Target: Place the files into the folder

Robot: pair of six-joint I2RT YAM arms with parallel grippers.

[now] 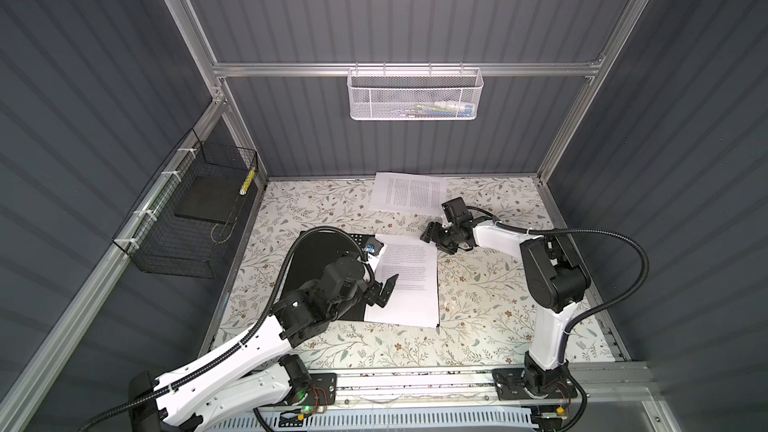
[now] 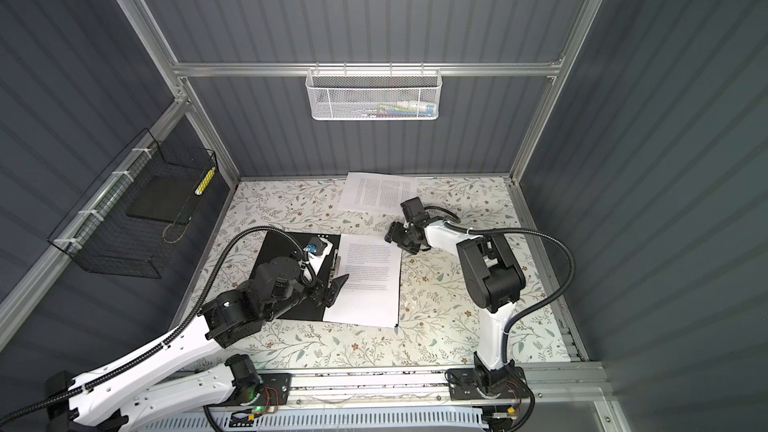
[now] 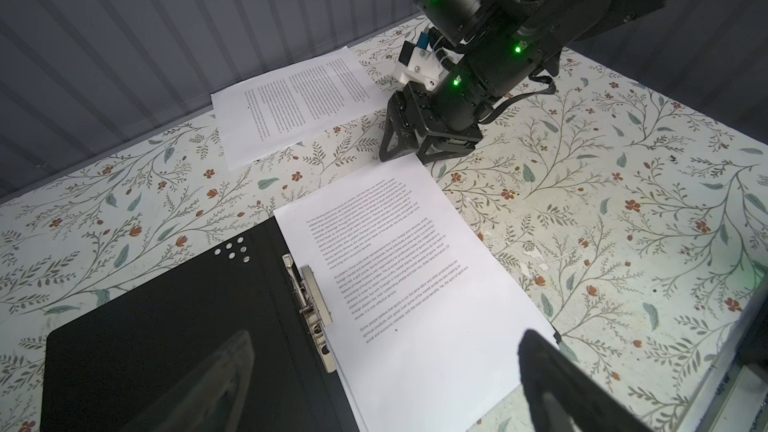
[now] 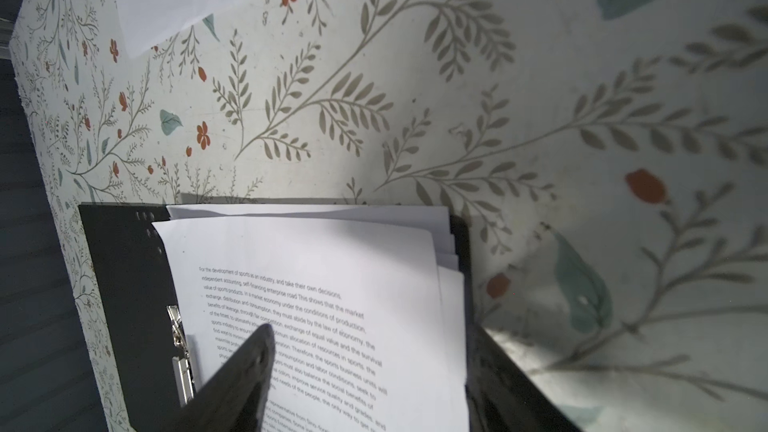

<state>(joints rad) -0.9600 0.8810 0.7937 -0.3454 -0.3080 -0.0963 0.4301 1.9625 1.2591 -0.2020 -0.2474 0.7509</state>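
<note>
The folder (image 1: 320, 251) (image 2: 282, 251) lies open on the table, black inside up, with its metal clip (image 3: 311, 301) (image 4: 178, 351) along the spine. A stack of files (image 1: 409, 284) (image 2: 370, 288) (image 3: 415, 284) (image 4: 332, 263) rests on the half beside the clip. One more printed sheet (image 1: 409, 195) (image 2: 380, 193) (image 3: 291, 101) lies apart by the back wall. My left gripper (image 1: 386, 290) (image 2: 336, 290) (image 3: 386, 336) hovers open over the spine and stack. My right gripper (image 1: 434, 243) (image 2: 399, 243) (image 3: 405, 153) (image 4: 370, 334) stands open at the stack's far corner, holding nothing.
A white mesh basket (image 1: 415, 95) hangs on the back rail. A black wire basket (image 1: 195, 209) is tied to the left wall. The floral table (image 1: 498, 305) is walled on three sides, with both arm bases on the front rail.
</note>
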